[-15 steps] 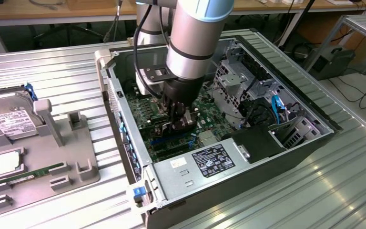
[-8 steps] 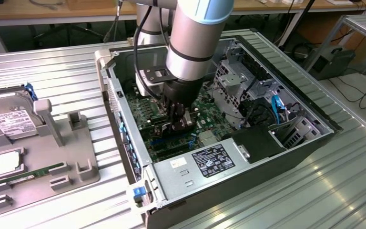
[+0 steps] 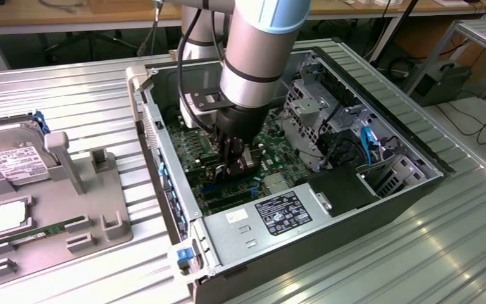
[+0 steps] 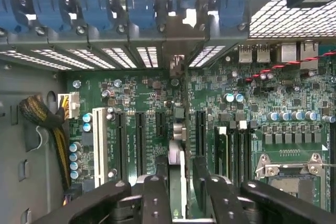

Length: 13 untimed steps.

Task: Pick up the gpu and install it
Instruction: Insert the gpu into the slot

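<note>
One tool (image 4: 181, 182), fingers opening edge-on around one gpu (image 4: 177, 145), stands over the motherboard (image 4: 273, 108) inside one open computer case (image 3: 412, 190).

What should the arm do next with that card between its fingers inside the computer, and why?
Probably finish letting go of it: the fingers are opening around the gpu edge-on over the motherboard, in line with the long slots.

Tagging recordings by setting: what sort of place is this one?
Probably a lab or workshop bench for PC assembly: an open computer case on a ribbed metal table, a parts fixture with a hard drive, workbenches behind. The gripper is opening around the gpu over the motherboard.
</note>
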### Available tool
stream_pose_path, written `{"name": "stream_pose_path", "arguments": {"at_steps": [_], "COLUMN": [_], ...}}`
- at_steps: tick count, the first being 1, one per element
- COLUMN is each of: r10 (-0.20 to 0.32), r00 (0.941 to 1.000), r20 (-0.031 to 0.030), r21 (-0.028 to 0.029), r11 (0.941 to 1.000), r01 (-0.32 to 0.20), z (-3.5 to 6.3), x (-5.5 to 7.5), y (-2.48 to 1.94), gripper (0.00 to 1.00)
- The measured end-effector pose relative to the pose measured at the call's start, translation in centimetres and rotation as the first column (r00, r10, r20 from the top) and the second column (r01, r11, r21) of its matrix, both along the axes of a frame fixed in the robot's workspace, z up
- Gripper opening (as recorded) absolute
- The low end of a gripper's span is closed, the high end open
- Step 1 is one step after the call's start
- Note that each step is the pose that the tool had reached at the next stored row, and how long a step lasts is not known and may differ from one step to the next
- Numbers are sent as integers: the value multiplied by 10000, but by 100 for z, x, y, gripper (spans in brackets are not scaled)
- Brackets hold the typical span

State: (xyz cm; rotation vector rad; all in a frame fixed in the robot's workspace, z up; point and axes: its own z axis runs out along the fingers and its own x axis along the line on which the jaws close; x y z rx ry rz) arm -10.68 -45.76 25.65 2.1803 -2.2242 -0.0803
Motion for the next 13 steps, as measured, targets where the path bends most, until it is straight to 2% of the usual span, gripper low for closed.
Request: {"name": "stream_pose_path", "arguments": {"at_steps": [1,6,11,12,13], "r10": [0,1,1,1,1], "r00": [10000,10000,10000,10000,10000], "r20": [1,1,1,1,1], "r21": [2,1,2,2,1], "r11": [10000,10000,10000,10000,10000], "r01": [0,-1,-1,-1,-1], "z": [17,230,262,264,265], "x": [0,1,0,0,0], "y": [0,3,4,4,5], "gripper": [33,33,32,25,11]}}
